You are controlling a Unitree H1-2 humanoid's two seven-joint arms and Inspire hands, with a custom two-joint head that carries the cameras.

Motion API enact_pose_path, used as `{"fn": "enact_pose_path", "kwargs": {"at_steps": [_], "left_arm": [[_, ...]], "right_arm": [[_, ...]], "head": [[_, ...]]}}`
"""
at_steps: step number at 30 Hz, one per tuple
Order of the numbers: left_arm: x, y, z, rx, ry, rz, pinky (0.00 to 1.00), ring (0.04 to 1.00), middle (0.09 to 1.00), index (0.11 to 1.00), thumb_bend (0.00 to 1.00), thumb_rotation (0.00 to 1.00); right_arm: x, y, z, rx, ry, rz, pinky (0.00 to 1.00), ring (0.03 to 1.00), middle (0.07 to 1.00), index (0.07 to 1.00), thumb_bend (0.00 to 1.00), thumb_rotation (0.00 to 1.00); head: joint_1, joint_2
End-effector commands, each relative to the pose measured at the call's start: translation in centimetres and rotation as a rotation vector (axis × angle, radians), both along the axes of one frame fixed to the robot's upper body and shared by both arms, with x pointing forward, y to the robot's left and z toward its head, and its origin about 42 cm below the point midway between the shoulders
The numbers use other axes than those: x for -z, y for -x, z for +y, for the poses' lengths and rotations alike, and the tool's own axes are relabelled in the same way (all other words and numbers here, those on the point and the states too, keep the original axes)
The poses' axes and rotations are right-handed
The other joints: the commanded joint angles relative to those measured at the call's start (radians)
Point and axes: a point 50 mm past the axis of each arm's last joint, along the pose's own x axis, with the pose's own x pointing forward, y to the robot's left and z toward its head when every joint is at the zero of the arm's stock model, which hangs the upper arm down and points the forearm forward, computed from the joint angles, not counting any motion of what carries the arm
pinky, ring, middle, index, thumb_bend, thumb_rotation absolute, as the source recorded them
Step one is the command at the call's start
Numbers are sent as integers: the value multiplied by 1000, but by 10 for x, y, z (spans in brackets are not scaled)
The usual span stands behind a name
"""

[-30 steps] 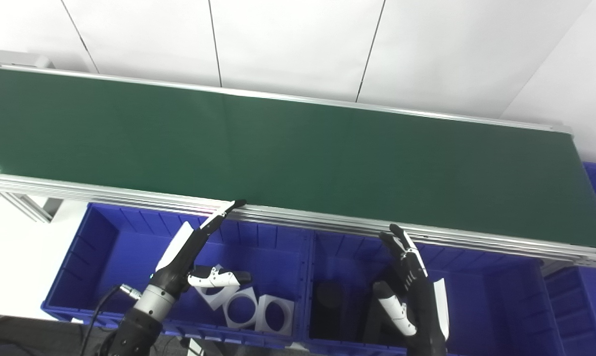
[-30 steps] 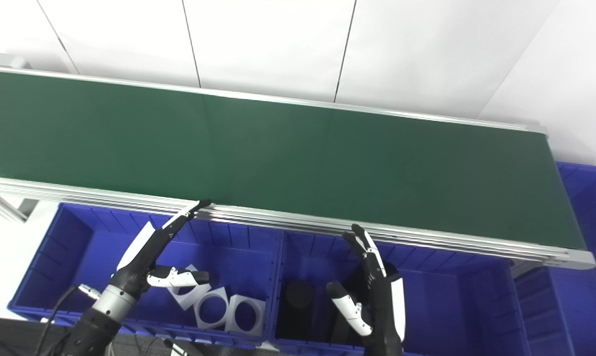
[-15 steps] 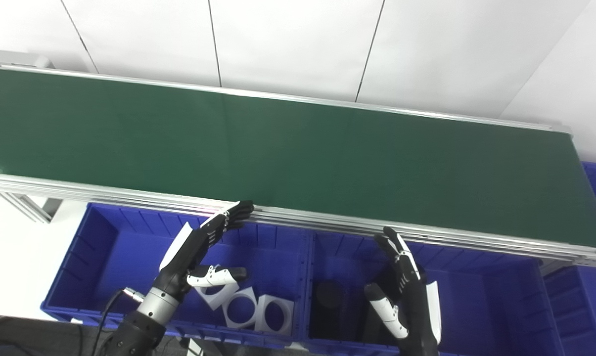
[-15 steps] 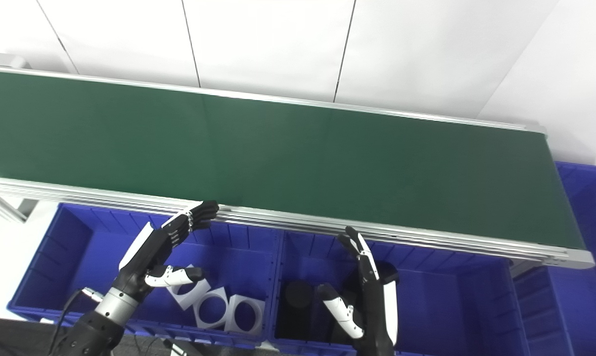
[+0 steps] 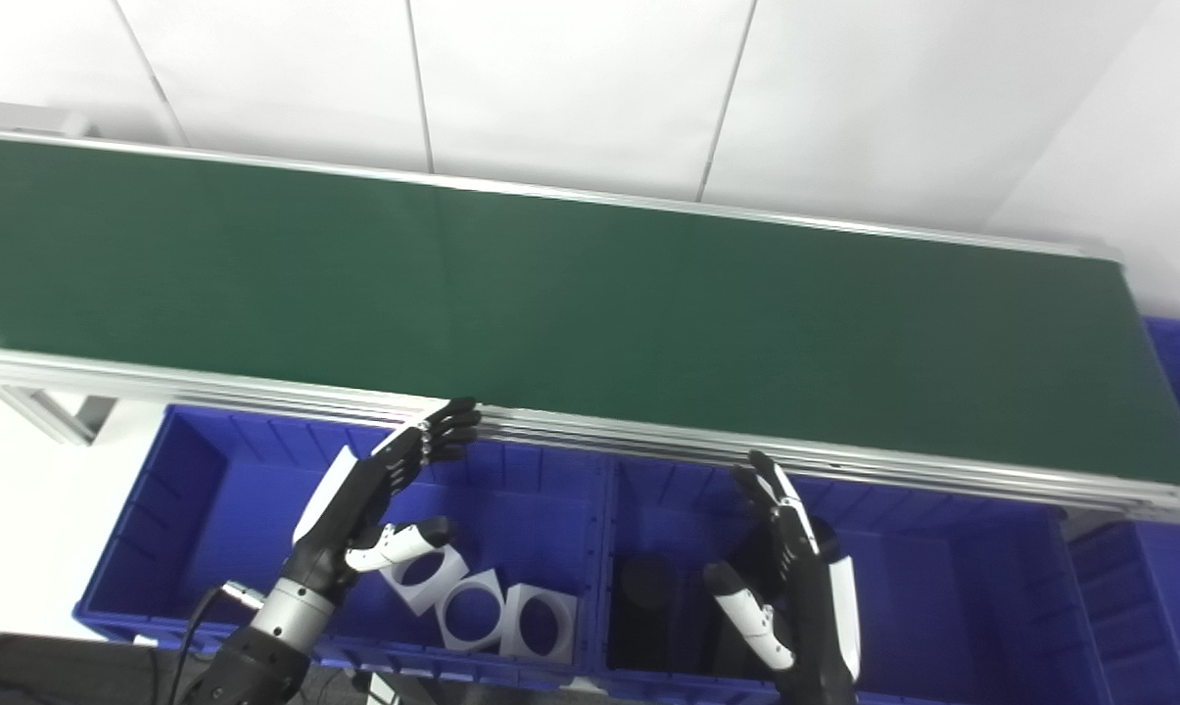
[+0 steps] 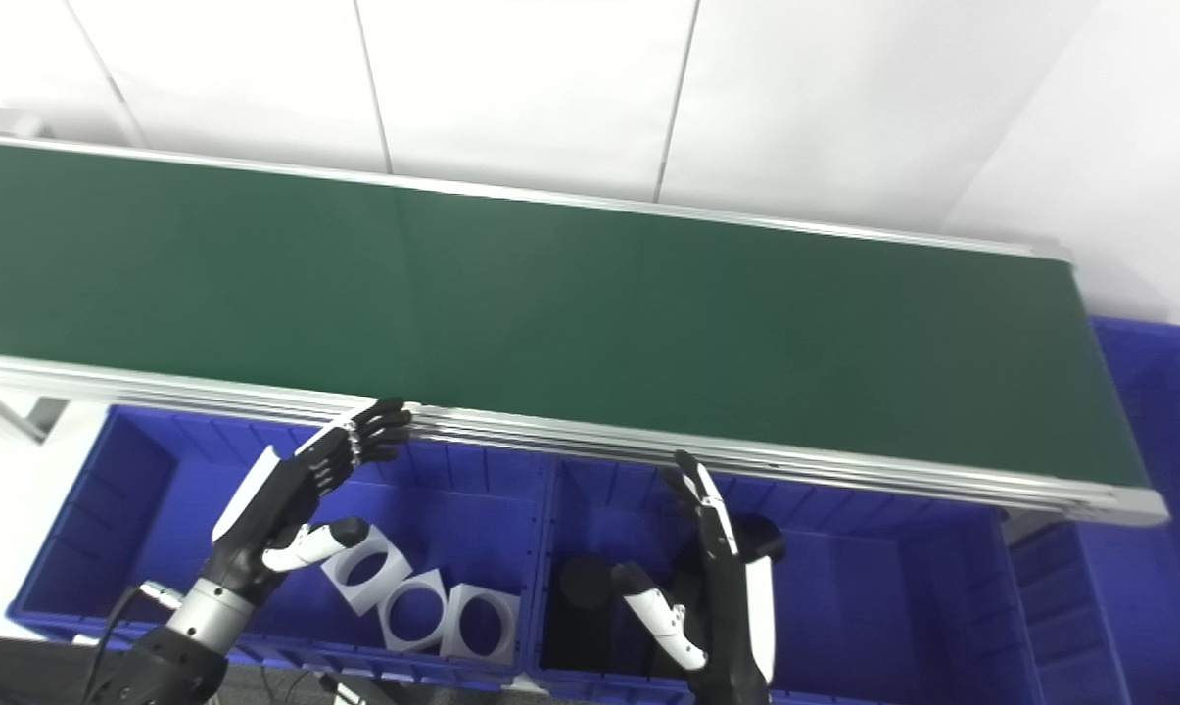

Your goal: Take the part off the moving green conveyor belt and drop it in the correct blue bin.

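The left hand (image 5: 374,494) holds nothing. Compared with one second ago, its fingers (image 5: 448,436), then extended straight toward the conveyor frame, are still extended but now seen side by side, and the hand sits lower over the left blue bin (image 5: 188,509). The thumb stands apart from the fingers, so the hand remains partly spread. The fingertips lie just beside the aluminium rail (image 5: 599,436) of the conveyor; contact cannot be confirmed.

The right hand (image 5: 800,597) is spread wide and empty, fingers pointing upward, thumb set off to the side. It is about as high in the view as before and stands over the right blue bin (image 5: 942,578).

No part is visible on the green conveyor belt (image 5: 570,304). Three white square parts (image 5: 474,609) with round holes lie in a row on the floor of the left blue bin. Dark cylindrical parts (image 5: 648,587) rest in the right blue bin, partly hidden by the right hand.
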Motion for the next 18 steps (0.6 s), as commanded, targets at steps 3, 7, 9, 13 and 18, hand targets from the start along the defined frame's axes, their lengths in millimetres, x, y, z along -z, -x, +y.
{"fn": "enact_pose_path", "kwargs": {"at_steps": [3,7,9,13,18], "left_arm": [[-12,-12,8,14,12,-73,804,838,862,868,824,716],[-12,-11,12,9,29,-70,811,839,856,860,818,710],[-12,-11,13,0,24,-71,808,835,853,856,818,712],[-13,-13,15,4,23,-75,795,827,853,860,848,729],[-14,-14,15,5,28,-78,795,829,857,860,843,718]], "right_arm": [[-8,-3,10,-7,-18,-52,879,886,863,926,774,788],[-5,-5,14,-15,-33,-53,904,902,887,941,780,776],[-4,-6,15,-15,-34,-52,904,898,889,943,778,777],[-5,-7,19,-11,-35,-52,905,893,879,936,785,774],[-4,-7,19,-14,-33,-51,913,898,882,941,785,772]], "head": [[-61,-2],[-62,-2],[-69,-2],[-79,-2],[-78,-4]]}}
